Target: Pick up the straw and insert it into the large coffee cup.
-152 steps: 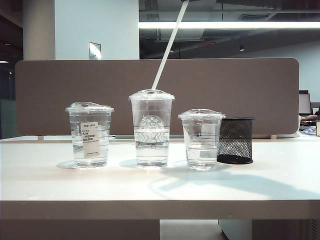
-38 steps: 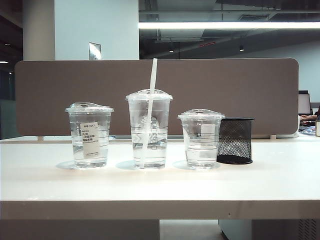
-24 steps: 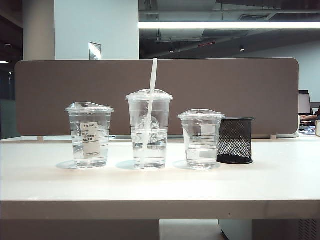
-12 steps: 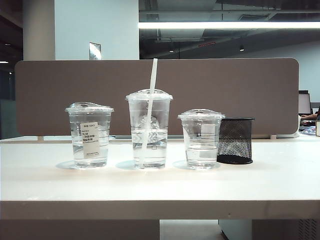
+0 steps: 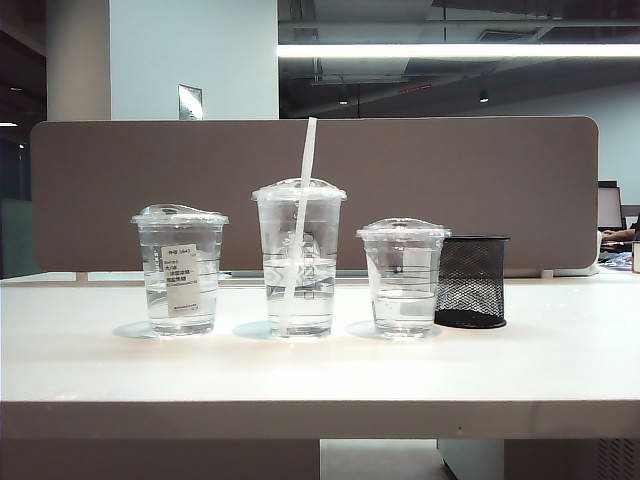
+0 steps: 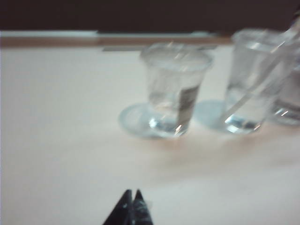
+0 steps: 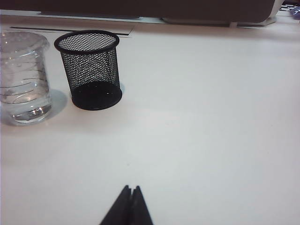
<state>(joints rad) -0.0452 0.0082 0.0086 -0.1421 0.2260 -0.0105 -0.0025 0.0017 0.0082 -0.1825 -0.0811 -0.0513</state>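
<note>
Straw already standing in the large coffee cup, mid-bench.

Left pincer hangs shut and empty near the front edge; right pincer likewise, short of the mesh pot. Insertion looks done; next move needs only parked arms.

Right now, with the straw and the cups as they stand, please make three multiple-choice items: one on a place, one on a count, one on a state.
1. Where is the straw?
A. In the large coffee cup
B. In the mesh pen holder
C. Flat on the table

2. How many clear lidded cups stand on the table?
A. Two
B. Three
C. Four

3. How is the right tool?
A. Open wide
B. Shut on the straw
C. Shut, holding nothing

Answers:
1 A: the straw passes through the domed lid and leans inside.
2 B: the labelled cup, the large one, the shortest cup.
3 C: its tips meet over bare table; the left tool looks the same.
</note>
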